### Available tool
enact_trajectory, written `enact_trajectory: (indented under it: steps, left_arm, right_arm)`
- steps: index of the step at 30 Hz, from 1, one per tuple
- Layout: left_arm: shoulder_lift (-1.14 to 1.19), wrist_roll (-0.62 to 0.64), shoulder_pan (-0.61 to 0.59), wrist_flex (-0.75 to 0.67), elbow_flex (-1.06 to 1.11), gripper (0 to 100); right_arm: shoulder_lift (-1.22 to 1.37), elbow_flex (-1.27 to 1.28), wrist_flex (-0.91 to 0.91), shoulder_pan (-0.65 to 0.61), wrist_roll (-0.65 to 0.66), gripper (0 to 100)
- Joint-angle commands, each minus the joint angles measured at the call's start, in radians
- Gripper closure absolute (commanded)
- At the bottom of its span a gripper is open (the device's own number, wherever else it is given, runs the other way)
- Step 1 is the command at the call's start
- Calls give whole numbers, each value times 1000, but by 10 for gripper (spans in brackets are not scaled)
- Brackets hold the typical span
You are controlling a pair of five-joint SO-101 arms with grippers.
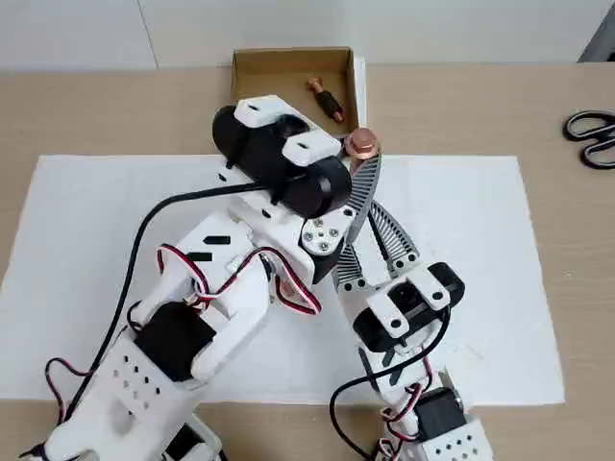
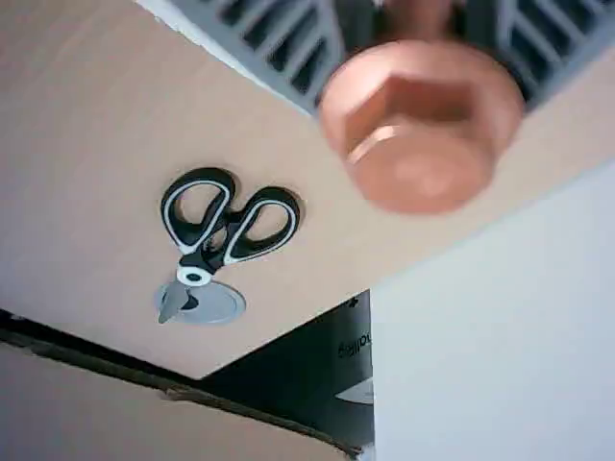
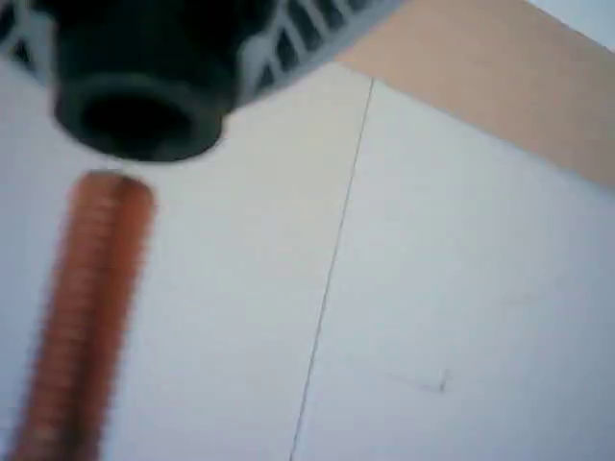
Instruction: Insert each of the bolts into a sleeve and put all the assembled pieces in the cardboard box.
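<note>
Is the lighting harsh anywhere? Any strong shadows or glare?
High view: even light, only soft shadows on the white paper. Left wrist view: the bolt shows a mild sheen on its head, no hard glare. Right wrist view: the sleeve has a dark mouth, the paper evenly lit.

Copper bolt (image 1: pixel 361 145) near black sleeve (image 3: pixel 144 96), assembled piece (image 1: pixel 327 96) in box (image 1: pixel 274 75)

A light wooden table (image 1: pixel 86 106) seen from above. A large white rectangular paper sheet (image 1: pixel 480 250) lies flat across its middle. An open brown cardboard box (image 1: pixel 288 60) sits at the table's far edge, just beyond the sheet. Black-handled metal scissors (image 1: pixel 591 134) lie on bare wood at the right edge, apart from the sheet.
</note>
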Motion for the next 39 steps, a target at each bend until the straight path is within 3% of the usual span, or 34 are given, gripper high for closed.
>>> enact_trajectory:
  steps: [1, 10, 27, 33, 39]
  left_arm:
    - [-8, 46, -26, -25, -4, 994]
    - [-8, 152, -28, -9, -12, 994]
    - [0, 196, -28, 69, -35, 994]
    - [-8, 52, -28, 71, 39, 994]
    - [-9, -25, -26, 166, 31, 994]
  right_arm:
    - [-16, 3, 2, -5, 8, 994]
    - [-8, 3, 2, -1, 8, 994]
    - [-8, 3, 2, -1, 8, 994]
    - [-8, 3, 2, -1, 8, 994]
    - [-8, 3, 2, 1, 8, 994]
